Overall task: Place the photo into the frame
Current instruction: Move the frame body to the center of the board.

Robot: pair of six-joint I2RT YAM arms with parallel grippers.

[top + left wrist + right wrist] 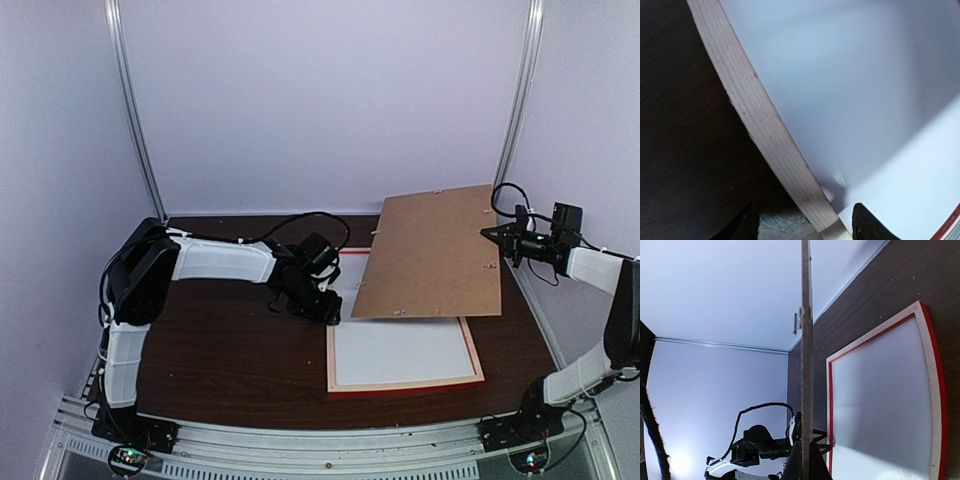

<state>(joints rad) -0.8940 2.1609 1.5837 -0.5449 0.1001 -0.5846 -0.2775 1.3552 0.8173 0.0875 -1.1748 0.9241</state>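
Observation:
The frame (400, 388) lies flat on the dark table with its pale wood back up and a red outer edge. A white sheet (400, 350) fills it; no printed side of the photo shows anywhere. My left gripper (328, 312) is low at the frame's left side. In the left wrist view, the left gripper (805, 225) is open and straddles the wooden strip (765, 130), with a gap on each side. My right gripper (492, 233) is shut on the right edge of the brown backing board (430, 255), holding it tilted above the frame's far half. In the right wrist view the board (806, 340) is edge-on.
Pale walls with metal corner posts (135, 120) close in the back and sides. The right wrist view shows the frame's rim (935, 390) below the board and the left arm (755, 445) beyond it. Bare dark table (230, 360) lies left of the frame.

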